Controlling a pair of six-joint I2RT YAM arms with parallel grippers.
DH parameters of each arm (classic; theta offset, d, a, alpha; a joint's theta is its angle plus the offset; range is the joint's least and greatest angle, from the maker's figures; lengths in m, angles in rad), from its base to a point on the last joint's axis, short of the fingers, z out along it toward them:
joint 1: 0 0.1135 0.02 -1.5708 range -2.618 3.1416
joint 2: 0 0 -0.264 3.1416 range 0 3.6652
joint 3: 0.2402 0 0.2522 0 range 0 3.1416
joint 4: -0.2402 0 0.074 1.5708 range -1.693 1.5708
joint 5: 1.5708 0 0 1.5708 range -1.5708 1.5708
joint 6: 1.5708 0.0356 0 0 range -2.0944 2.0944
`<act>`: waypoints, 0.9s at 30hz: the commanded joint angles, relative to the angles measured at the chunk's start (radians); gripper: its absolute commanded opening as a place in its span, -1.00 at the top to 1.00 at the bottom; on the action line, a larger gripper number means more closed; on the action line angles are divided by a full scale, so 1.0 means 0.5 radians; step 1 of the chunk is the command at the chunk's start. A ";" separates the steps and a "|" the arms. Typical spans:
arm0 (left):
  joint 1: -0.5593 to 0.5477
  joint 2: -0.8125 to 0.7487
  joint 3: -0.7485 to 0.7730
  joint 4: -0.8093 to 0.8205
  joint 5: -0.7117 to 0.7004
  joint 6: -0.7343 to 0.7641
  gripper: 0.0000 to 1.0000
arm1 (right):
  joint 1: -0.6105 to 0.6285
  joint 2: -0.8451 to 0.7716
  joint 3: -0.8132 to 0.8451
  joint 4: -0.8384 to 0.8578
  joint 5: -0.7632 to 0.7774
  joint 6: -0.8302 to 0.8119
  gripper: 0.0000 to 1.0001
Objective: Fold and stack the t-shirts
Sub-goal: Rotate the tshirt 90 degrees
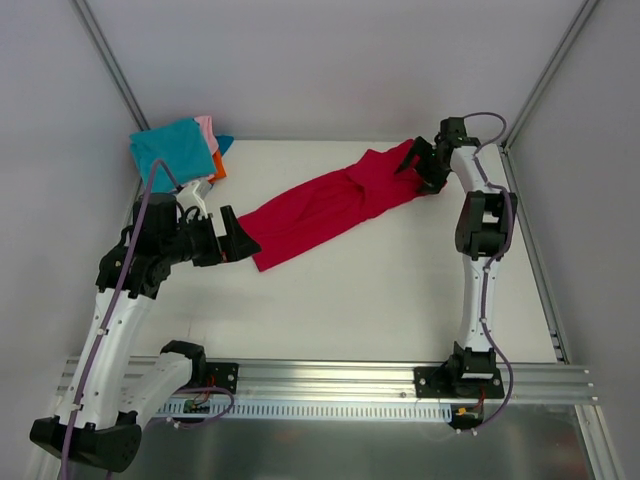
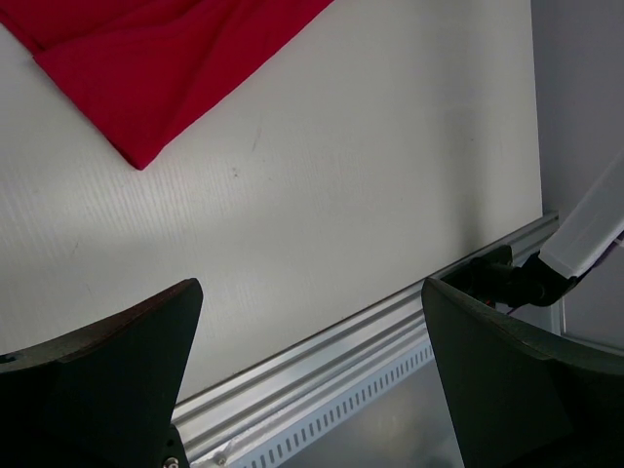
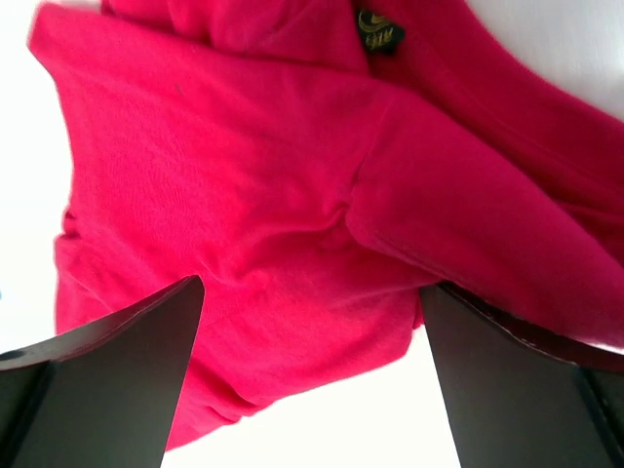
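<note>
One red t-shirt (image 1: 330, 205) is lying stretched in a long, rumpled band across the white tabletop (image 1: 400, 300), running from the near left toward the far right. I am seeing my right tool (image 1: 420, 165) hovering over its far end with jaws spread wide and holding nothing, and my left tool (image 1: 232, 240) sitting just beside the near end, equally wide and empty. I am worrying that the bunched layers near the collar label (image 3: 378, 31) will get pinched together, so closing there could lift a wad instead of one edge. Uneven pulls could twist the band further. The pile of folded shirts (image 1: 180, 150), teal on top, is waiting at the far left corner. No containers are showing anywhere.
</note>
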 commanded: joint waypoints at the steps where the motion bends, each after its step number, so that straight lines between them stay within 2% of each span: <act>1: -0.014 0.019 0.062 -0.020 -0.033 0.001 -0.98 | -0.013 0.199 0.287 -0.102 -0.095 0.080 -0.99; 7: -0.014 0.050 0.043 -0.002 -0.030 -0.011 -0.97 | -0.068 0.328 0.333 0.287 -0.380 0.344 -0.99; 10: -0.014 0.047 0.010 0.020 -0.021 -0.017 -0.97 | -0.072 0.356 0.303 0.706 -0.527 0.503 -0.99; 13: -0.014 0.023 -0.061 0.102 0.031 0.017 -0.97 | -0.065 0.307 0.272 0.922 -0.515 0.525 -0.99; 16: -0.011 -0.054 -0.168 0.203 0.059 0.060 -0.97 | -0.069 0.194 0.254 0.953 -0.500 0.418 -0.99; 19: -0.014 -0.140 -0.260 0.311 0.044 0.057 -0.97 | -0.072 -0.149 0.042 0.929 -0.411 0.204 -0.99; 23: -0.014 -0.174 -0.337 0.360 0.077 0.054 -0.97 | -0.069 -0.664 -0.355 0.709 -0.276 -0.027 -0.99; 25: -0.014 -0.116 -0.334 0.302 0.047 0.078 -0.97 | -0.065 -1.005 -0.546 0.680 -0.242 -0.049 -0.99; 27: -0.014 0.022 -0.294 0.195 -0.042 0.087 -0.97 | -0.059 -1.356 -0.896 0.693 -0.251 -0.027 -0.99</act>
